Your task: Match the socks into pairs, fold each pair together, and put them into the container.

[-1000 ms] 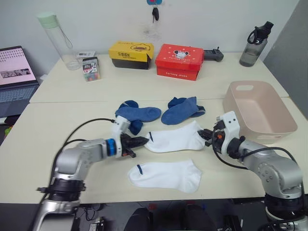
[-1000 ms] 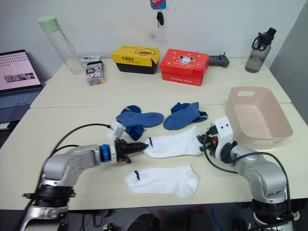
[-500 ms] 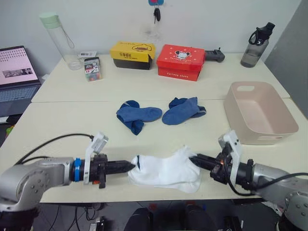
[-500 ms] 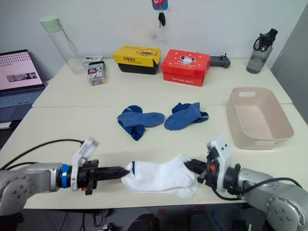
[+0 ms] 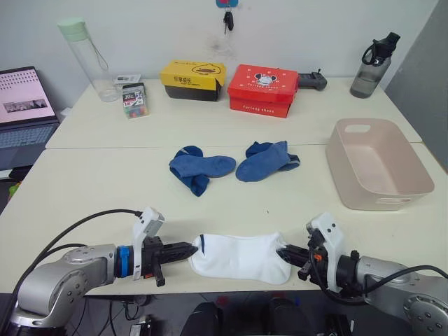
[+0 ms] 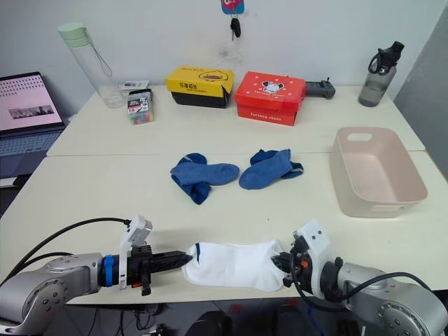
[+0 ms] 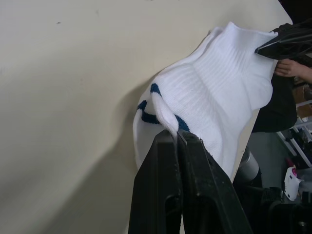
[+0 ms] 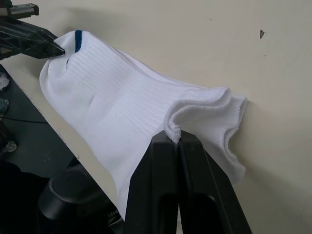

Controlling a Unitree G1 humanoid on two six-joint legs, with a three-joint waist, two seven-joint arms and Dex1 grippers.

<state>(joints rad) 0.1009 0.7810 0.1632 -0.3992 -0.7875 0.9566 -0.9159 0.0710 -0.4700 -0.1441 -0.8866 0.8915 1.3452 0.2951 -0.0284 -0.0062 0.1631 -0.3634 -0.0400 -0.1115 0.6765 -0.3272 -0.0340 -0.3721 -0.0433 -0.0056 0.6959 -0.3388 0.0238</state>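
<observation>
Now the left gripper point(image 5: 190, 249) and right gripper point(image 5: 283, 253) are pinching the white socks point(image 5: 241, 256) just inside the surface's point(image 5: 98, 196) near edge, the blue socks point(image 5: 200, 168) and container point(image 5: 378, 168) lying beyond.

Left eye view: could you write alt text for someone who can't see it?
Two grippers, left and right, pinch opposite ends of stacked white socks at the table's near edge. Behind lie two blue sock bundles, with an empty container at the right.
</observation>
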